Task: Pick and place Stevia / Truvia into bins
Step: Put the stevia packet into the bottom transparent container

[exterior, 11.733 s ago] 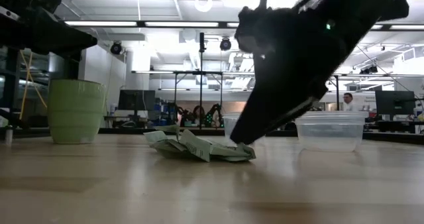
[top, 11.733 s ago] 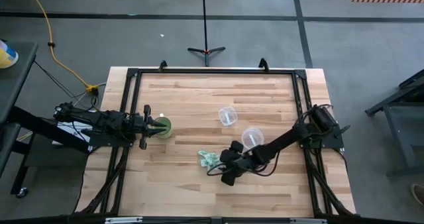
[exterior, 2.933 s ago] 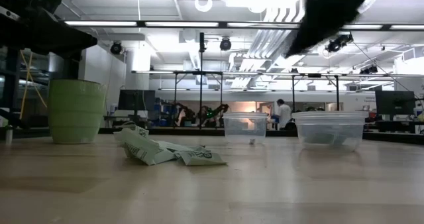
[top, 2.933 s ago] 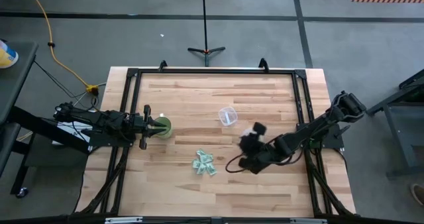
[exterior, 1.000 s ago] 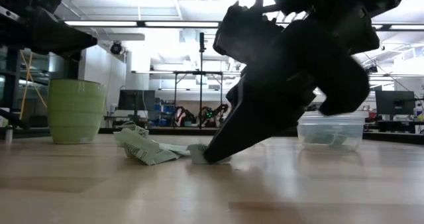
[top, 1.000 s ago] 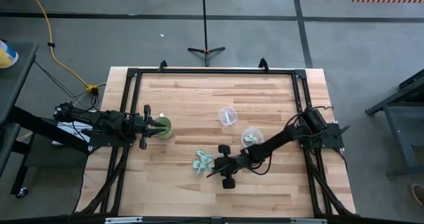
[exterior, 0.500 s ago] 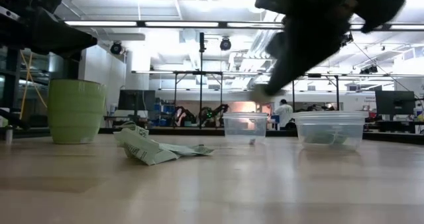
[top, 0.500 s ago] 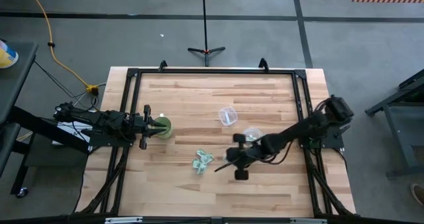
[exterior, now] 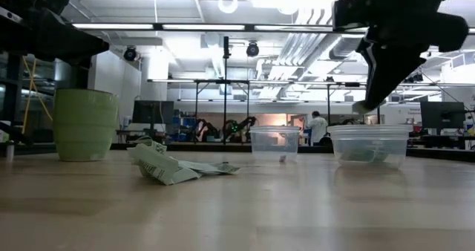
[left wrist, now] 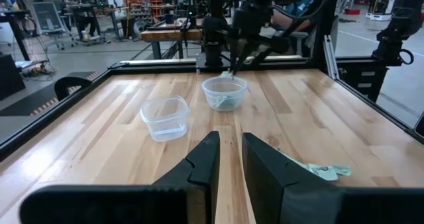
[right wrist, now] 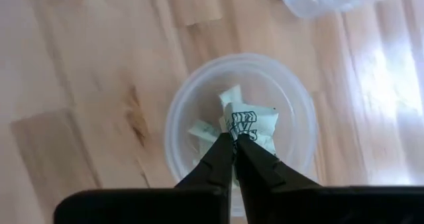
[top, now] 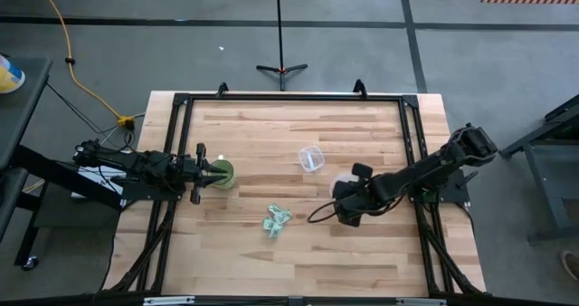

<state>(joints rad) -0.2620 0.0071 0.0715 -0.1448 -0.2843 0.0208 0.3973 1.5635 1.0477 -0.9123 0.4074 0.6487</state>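
Several pale green and white Stevia packets (top: 276, 221) lie crumpled in a small pile (exterior: 167, 168) on the wooden table. Two clear bins stand right of it: the far one (top: 311, 157) and the near one (right wrist: 173, 128), which has packets in it. My right gripper (right wrist: 233, 139) hangs above the near bin (exterior: 369, 145), shut on one packet (right wrist: 252, 121). My left gripper (left wrist: 230, 159) stays at the table's left over a solid green cup (top: 222, 173), its fingers a narrow gap apart with nothing between them. My right gripper pinches one printed packet by its edge (right wrist: 240, 134) between its two fingertips. The fingers come from above, pointing down. The packet hangs below them, lifted clear, over the near bin's opening and above its rim (exterior: 369, 129).
A black frame (top: 289, 98) runs round the table's edges. The green cup (exterior: 85, 125) stands left of the pile. Bare wood lies along the near edge and between the pile and the bins.
My right gripper was down at the pile's right end and took hold of one packet there. It has risen with the packet and gone toward the table's right and far side, and now hangs over the near bin. Some other packets have gone from their pile into the near bin.
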